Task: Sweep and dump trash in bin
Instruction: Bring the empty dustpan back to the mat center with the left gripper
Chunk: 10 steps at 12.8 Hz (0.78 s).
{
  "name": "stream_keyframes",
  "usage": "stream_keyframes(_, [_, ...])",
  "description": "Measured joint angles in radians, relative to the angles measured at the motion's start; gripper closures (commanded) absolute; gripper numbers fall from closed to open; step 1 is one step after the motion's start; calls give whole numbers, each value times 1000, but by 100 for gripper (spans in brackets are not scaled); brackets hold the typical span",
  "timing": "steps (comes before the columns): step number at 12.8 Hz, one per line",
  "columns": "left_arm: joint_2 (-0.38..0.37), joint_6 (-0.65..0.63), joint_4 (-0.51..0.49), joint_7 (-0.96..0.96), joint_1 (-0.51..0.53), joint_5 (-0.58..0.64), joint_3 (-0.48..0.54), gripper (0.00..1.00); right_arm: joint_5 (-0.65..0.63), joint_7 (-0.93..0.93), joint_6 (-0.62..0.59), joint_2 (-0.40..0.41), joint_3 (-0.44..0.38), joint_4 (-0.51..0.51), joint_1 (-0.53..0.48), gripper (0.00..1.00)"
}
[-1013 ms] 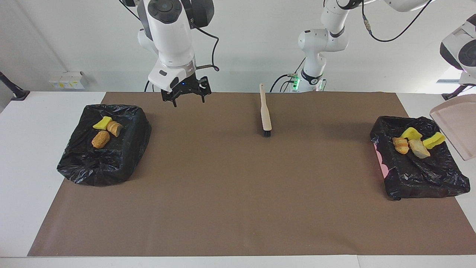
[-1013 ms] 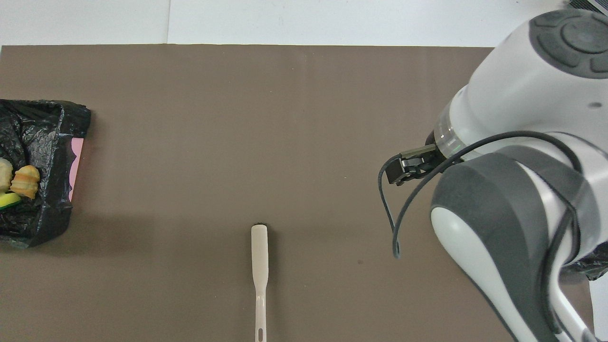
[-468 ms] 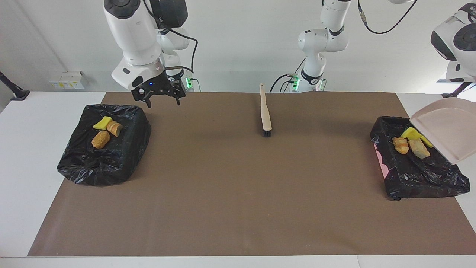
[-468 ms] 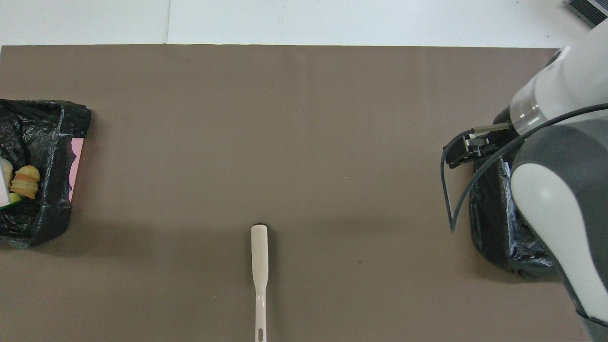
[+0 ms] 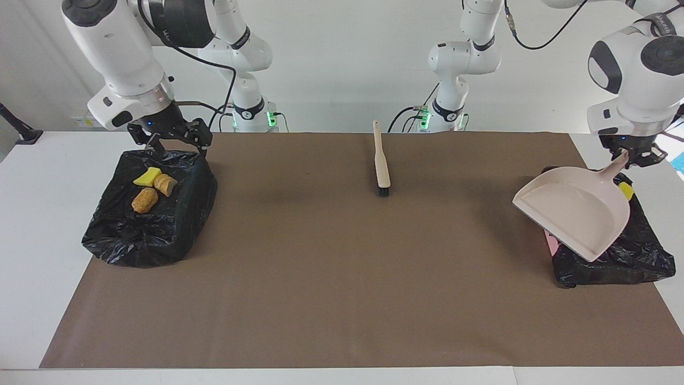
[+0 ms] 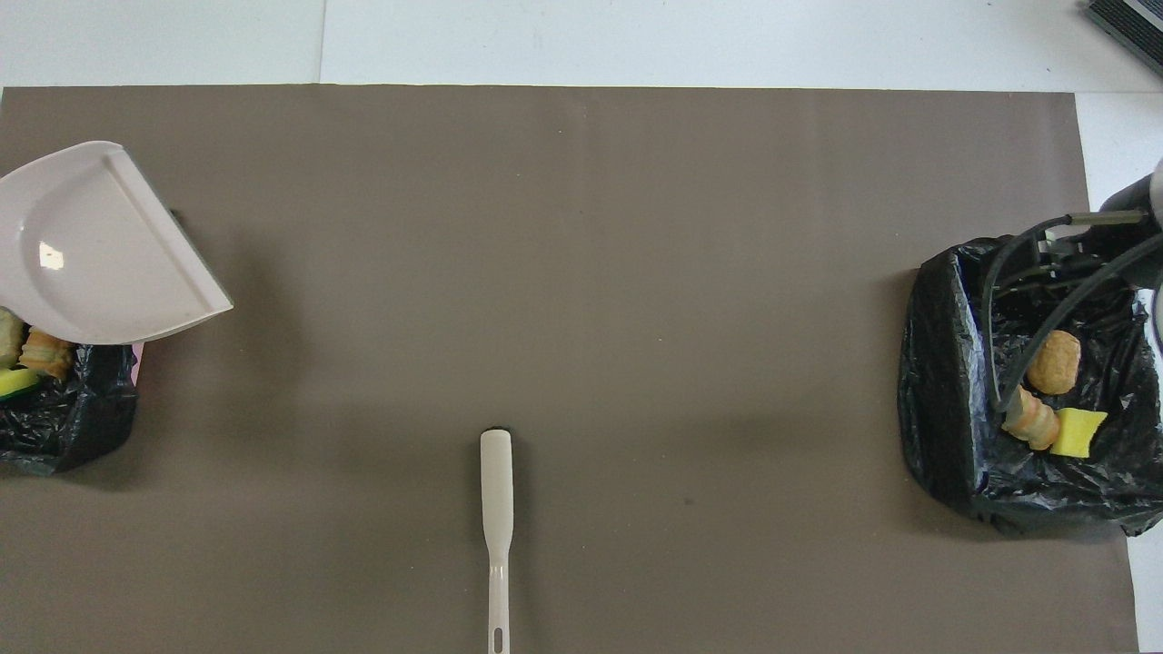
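The trash sits in two black-lined bins, one at each end of the desk: bright yellow spongy bits and tan, crusty bread-like lumps. Three pieces lie in the bin at the right arm's end, under the right end effector, whose fingers are spread. The left end effector pinches the handle of a beige dustpan tilted over the other bin. A hand brush lies mid-desk.

Beige dustpan, black bins, yellow trash
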Motion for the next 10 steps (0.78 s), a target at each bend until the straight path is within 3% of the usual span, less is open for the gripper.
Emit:
stream_keyframes(6, [47,-28,-15,-674,-8,-220,-276,100,36,0,37,-107,-16,-110,-19,0])
stream_keyframes(10, [188,39,8,-1101,-11,-242,-488,100,36,0,60,-108,-16,-119,-20,0])
